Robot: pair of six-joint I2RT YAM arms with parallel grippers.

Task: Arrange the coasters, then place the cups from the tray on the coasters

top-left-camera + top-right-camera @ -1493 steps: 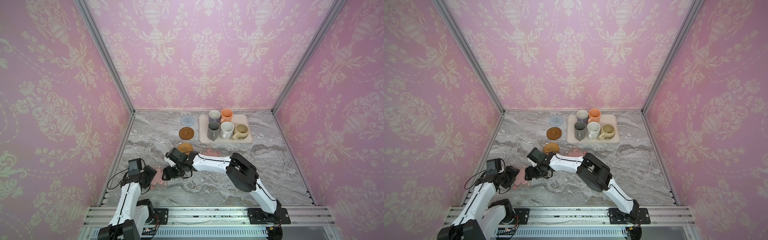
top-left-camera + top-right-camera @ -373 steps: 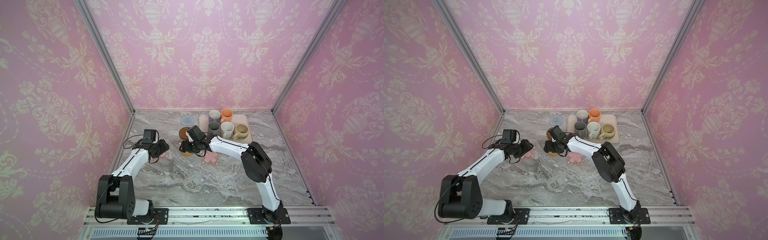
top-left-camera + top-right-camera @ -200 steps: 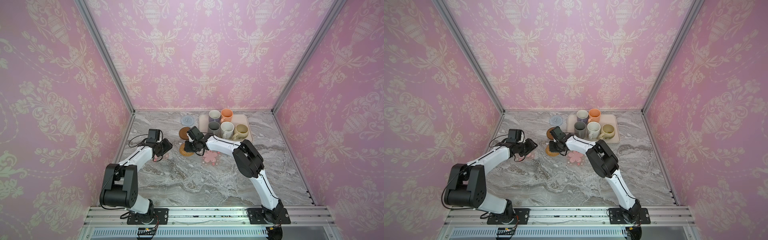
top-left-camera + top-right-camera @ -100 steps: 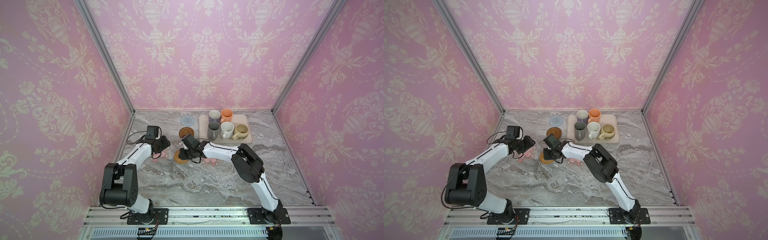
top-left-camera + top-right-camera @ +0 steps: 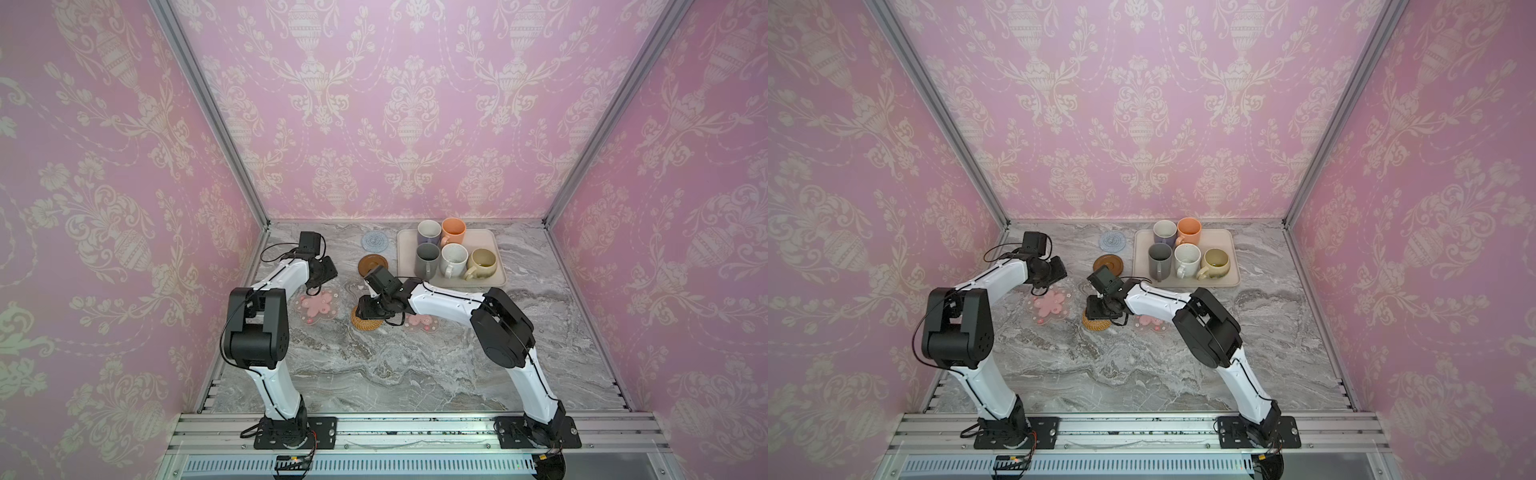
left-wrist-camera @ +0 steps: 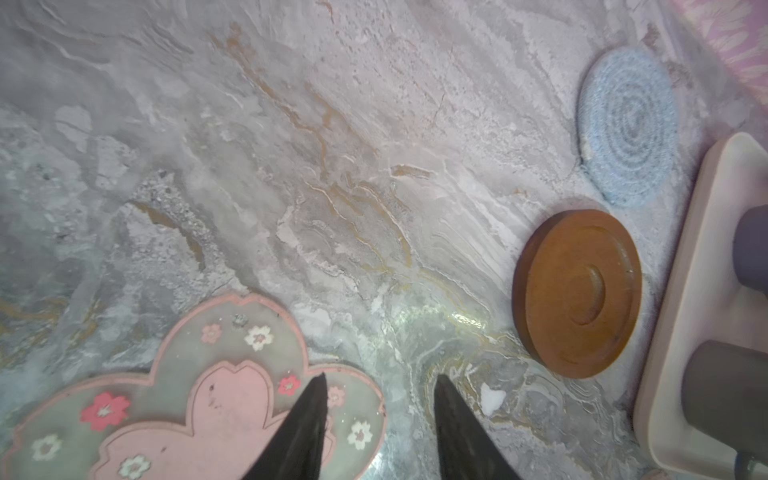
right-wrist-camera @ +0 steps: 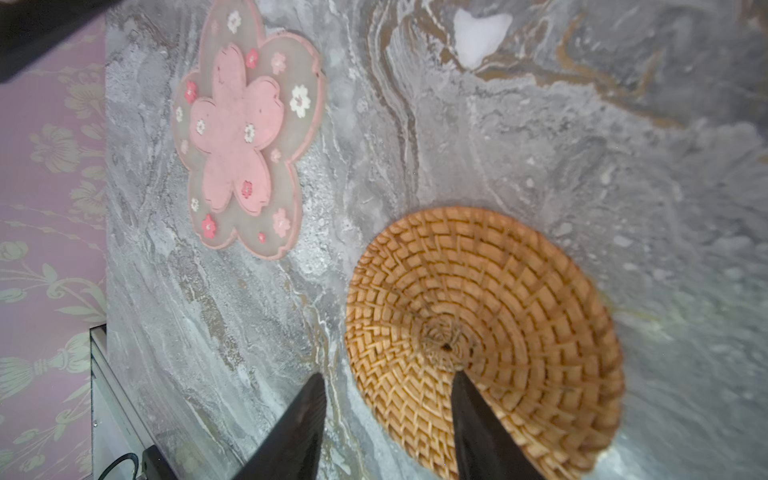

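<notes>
Five coasters are out on the marble table (image 5: 395, 374), none with a cup on it. The rattan coaster (image 7: 498, 316) lies at the centre of both top views, between the two flower mats: left flower coaster (image 5: 318, 305) and right flower coaster (image 5: 419, 322) (partly under the right arm). The brown disc (image 5: 372, 262) and the blue woven coaster (image 5: 375, 241) sit higher in the frame, just beside the left edge of the tray (image 5: 486, 245), blue one nearest the back wall.

The tray is upper right of centre and holds all five cups upright. Back row: lavender cup (image 5: 429, 232), peach cup (image 5: 454, 230). Front row: dark grey cup (image 5: 428, 259), speckled white cup (image 5: 454, 259), beige-yellow cup (image 5: 482, 262).

The right gripper (image 7: 386, 374) is over the rattan coaster's edge with its fingers spread, one above the weave and one above bare marble. Nothing is pinched; contact with the mat is unclear.

The left gripper (image 6: 378, 376) is left of centre in the top views, above the left flower coaster. Its fingers are apart, one over that mat's rim and one over bare table, holding nothing.
</notes>
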